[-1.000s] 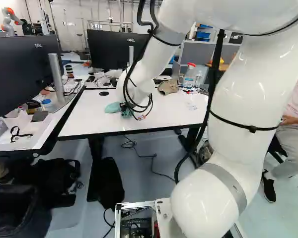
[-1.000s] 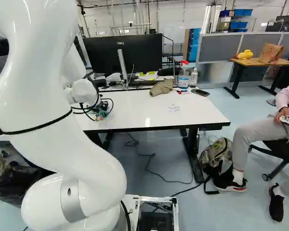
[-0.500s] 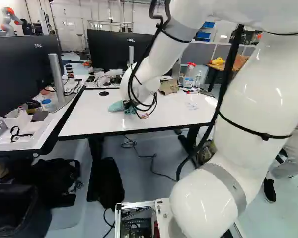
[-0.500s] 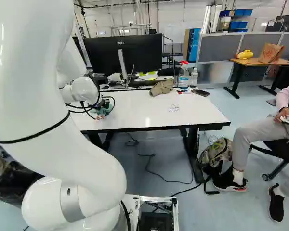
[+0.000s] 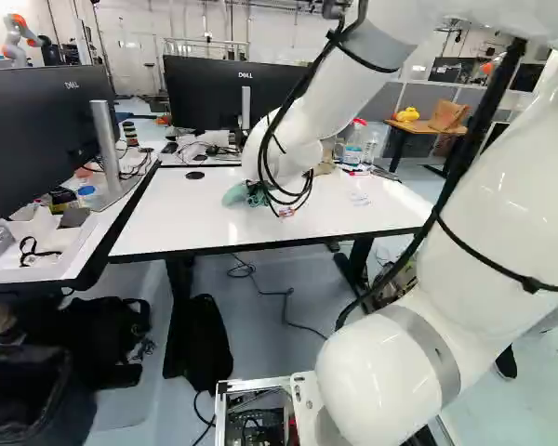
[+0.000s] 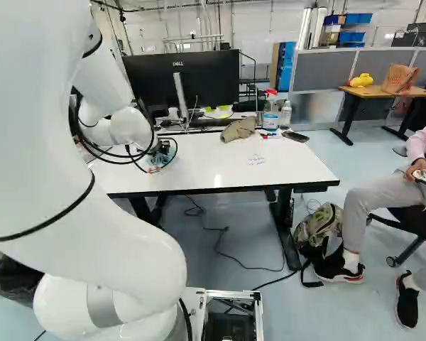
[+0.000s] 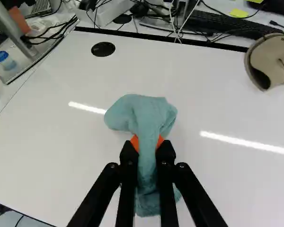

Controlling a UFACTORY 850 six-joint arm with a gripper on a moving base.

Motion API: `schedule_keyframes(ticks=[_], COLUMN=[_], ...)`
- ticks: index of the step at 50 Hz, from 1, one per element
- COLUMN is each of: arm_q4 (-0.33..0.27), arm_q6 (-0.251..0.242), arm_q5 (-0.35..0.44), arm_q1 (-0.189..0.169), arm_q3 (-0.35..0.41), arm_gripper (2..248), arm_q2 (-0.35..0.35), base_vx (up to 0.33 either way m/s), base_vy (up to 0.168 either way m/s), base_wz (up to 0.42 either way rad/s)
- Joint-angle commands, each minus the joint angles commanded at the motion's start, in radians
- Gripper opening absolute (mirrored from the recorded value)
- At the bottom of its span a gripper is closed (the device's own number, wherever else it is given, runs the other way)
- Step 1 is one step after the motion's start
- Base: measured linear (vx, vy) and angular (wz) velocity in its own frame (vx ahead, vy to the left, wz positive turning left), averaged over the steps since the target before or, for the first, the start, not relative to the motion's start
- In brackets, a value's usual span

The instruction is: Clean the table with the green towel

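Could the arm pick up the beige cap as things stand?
Probably not: the gripper is shut on the green towel, so it would likely have to let go first. The beige cap itself looks uncovered, near the far edge of the table.

Item: my arm, shifted rightward and slightly farther out over the table. Item: green towel, gripped, carried along with it. Item: khaki cap, now more covered by my arm in left base view.
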Motion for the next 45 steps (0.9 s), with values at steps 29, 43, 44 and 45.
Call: schedule_keyframes(ticks=[29, 43, 44, 45], arm_q4=[0.000, 0.000, 0.000, 0.000], arm_q6=[0.000, 0.000, 0.000, 0.000], arm_q5=[0.000, 0.000, 0.000, 0.000], arm_q1=[-0.104, -0.156, -0.160, -0.163], arm_q3=[0.040, 0.051, 0.052, 0.053], arm_gripper=[50, 50, 50, 50], arm_q2=[0.074, 0.086, 0.087, 0.087], base_vx=[0.000, 0.000, 0.000, 0.000], base_vy=[0.000, 0.000, 0.000, 0.000], base_wz=[0.000, 0.000, 0.000, 0.000])
